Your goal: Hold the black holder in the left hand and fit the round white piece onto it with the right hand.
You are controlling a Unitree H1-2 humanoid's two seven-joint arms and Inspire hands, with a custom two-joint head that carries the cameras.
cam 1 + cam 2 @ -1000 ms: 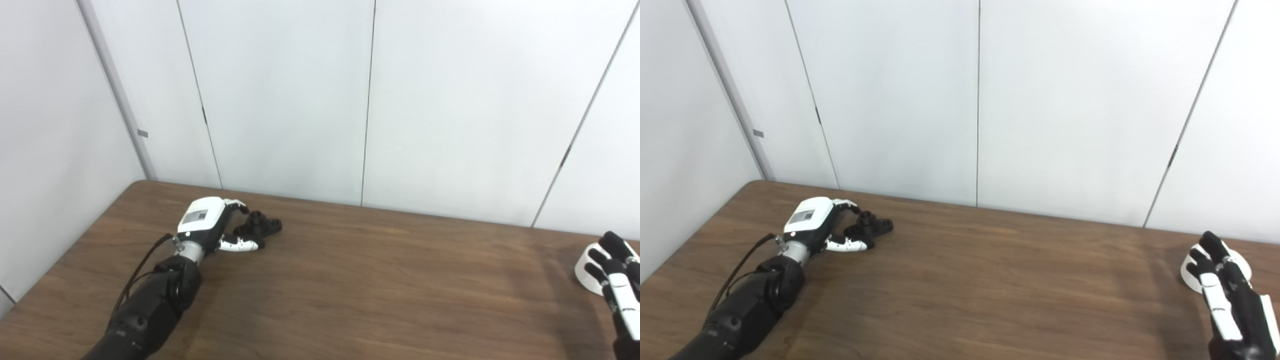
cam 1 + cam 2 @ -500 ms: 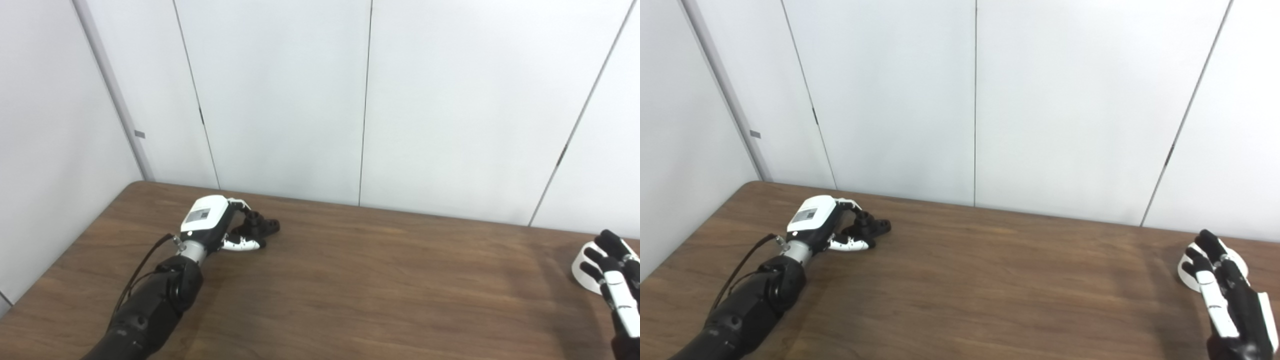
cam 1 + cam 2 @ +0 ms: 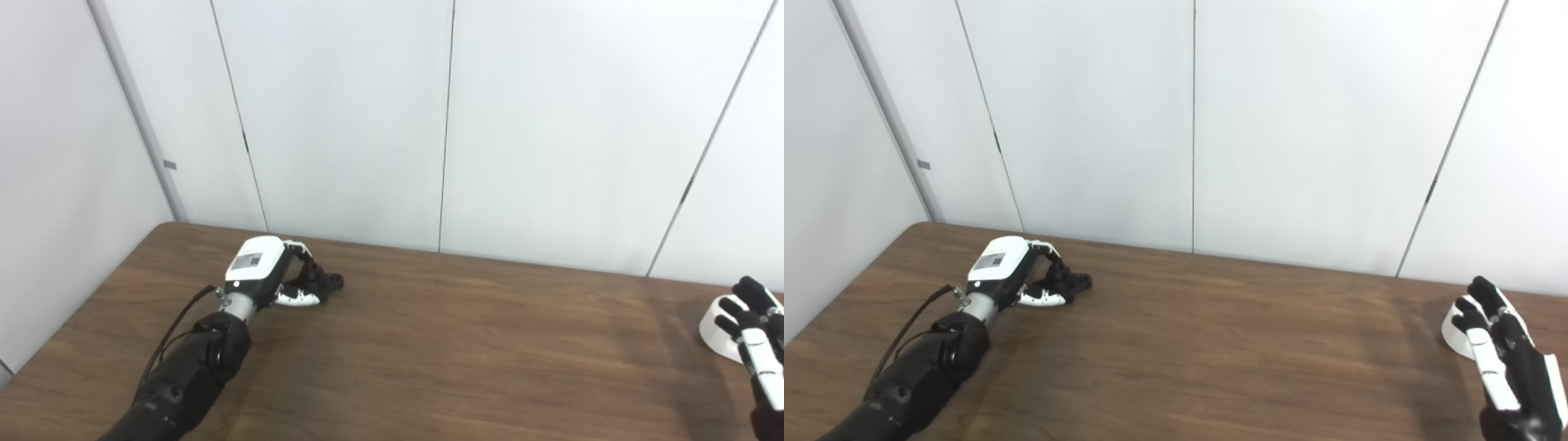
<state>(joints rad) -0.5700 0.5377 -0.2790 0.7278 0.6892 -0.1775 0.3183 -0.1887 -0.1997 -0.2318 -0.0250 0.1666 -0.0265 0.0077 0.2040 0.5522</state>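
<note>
The black holder (image 3: 331,282) lies on the brown table (image 3: 465,361) at the far left. My left hand (image 3: 264,273) is beside it, fingers curled over its upright post and thumb under its near side, so most of it is hidden. The round white piece (image 3: 1453,331) sits on the table at the far right, partly covered by my right hand (image 3: 1502,358). That hand is open, with straight fingers spread and pointing away from me just over the piece's near edge. Contact with the piece does not show.
White wall panels (image 3: 441,122) rise straight behind the table's far edge and along its left side. A wide stretch of bare wood separates the two hands. A black cable (image 3: 177,318) runs along my left forearm.
My left hand's fingers have curled further over the holder's post, from beside it to wrapped on it. The right hand stays open by the white piece. The view shifted slightly.
</note>
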